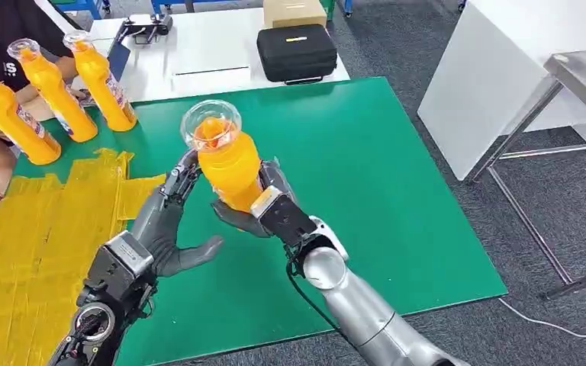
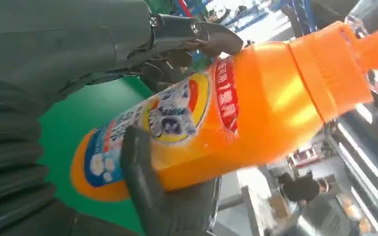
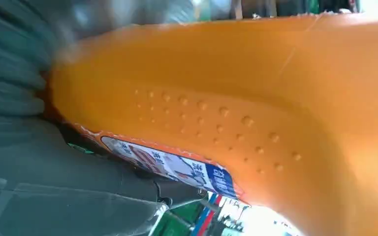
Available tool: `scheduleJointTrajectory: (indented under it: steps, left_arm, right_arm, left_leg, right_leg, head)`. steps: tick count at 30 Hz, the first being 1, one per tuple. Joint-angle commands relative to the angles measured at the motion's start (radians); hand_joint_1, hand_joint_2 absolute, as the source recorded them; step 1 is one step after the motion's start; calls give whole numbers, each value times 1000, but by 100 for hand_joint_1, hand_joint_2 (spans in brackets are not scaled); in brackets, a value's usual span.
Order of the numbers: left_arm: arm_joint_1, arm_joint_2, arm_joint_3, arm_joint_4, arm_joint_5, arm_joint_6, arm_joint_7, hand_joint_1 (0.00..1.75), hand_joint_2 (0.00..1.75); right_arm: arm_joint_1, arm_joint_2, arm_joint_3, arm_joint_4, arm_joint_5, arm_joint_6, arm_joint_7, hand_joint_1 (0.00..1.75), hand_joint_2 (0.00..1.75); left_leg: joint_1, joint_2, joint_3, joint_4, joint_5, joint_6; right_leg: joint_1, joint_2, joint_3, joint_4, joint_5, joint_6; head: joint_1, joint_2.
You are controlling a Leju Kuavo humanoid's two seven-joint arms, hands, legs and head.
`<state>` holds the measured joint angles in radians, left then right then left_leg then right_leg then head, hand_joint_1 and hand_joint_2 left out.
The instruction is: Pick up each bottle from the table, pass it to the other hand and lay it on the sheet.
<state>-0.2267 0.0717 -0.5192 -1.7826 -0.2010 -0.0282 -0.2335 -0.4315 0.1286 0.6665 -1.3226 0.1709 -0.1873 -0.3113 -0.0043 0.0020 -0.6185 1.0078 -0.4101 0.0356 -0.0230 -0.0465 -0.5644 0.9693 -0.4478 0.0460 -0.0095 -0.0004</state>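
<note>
Handover in the air over the green counter (image 1: 397, 191): right hand (image 1: 263, 210) clamped on the orange bottle (image 1: 229, 164). Left hand (image 1: 169, 221) is apart, fingers touching its left side. Best close left fully before right lets go; yellow sheet (image 1: 38, 244) lies left.

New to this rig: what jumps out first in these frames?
An orange bottle with a clear cap is held up over the middle of the green table, gripped by the right hand while the left hand has fingers on its side. Three more orange bottles stand at the table's far left corner, behind a sheet of yellow tape strips.
</note>
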Motion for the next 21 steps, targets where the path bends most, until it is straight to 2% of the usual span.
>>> scheduleJointTrajectory:
  steps: [1,7,9,10,13,14,15,21]
  left_arm:
    - [-27,-22,2,60,-9,14,10,0,175]
    - [-15,-27,35,70,-12,38,6,0,175]
    - [-15,-27,36,74,-13,40,4,0,175]
    - [-15,-27,36,74,-13,40,4,0,175]
    - [-15,-29,37,74,-17,46,2,0,175]
    - [-14,-29,38,77,-24,61,3,0,175]
    - [-14,-29,38,77,-24,61,3,0,175]
    - [0,-33,54,75,-20,106,-12,0,175]
  right_arm:
    - [-71,-8,149,88,32,14,21,175,175]
    - [-77,-15,250,111,64,41,34,175,175]
    - [-76,-15,258,110,64,42,34,175,175]
    - [-76,-15,258,110,64,42,34,175,175]
    - [-80,-19,260,106,66,44,36,175,175]
    - [-84,-23,276,103,70,58,46,175,175]
    - [-84,-23,276,103,70,58,46,175,175]
    - [-91,-29,307,119,74,80,72,175,175]
  left_leg:
    - [1,0,2,-1,-1,-1]
    - [0,1,3,-1,-1,-1]
    - [2,1,7,-1,-2,-3]
    - [1,0,2,-1,-1,-1]
    - [1,0,2,-1,0,-1]
    - [2,1,7,-1,-3,-3]
    - [1,0,3,-1,-1,-2]
    - [1,0,4,-1,-1,-2]
  right_leg:
    - [1,2,3,-1,-1,-2]
    - [0,4,3,-1,0,-2]
    - [1,5,7,-3,-2,-4]
    - [1,2,3,-1,-1,-2]
    - [0,2,2,-1,0,-1]
    - [1,5,8,-3,-2,-4]
    - [1,2,4,-2,-1,-2]
    - [1,2,4,-2,-1,-2]
  head:
    - [0,0]
    - [-1,0]
    - [0,0]
    - [0,0]
    - [0,0]
    - [0,0]
    - [0,0]
    - [0,0]
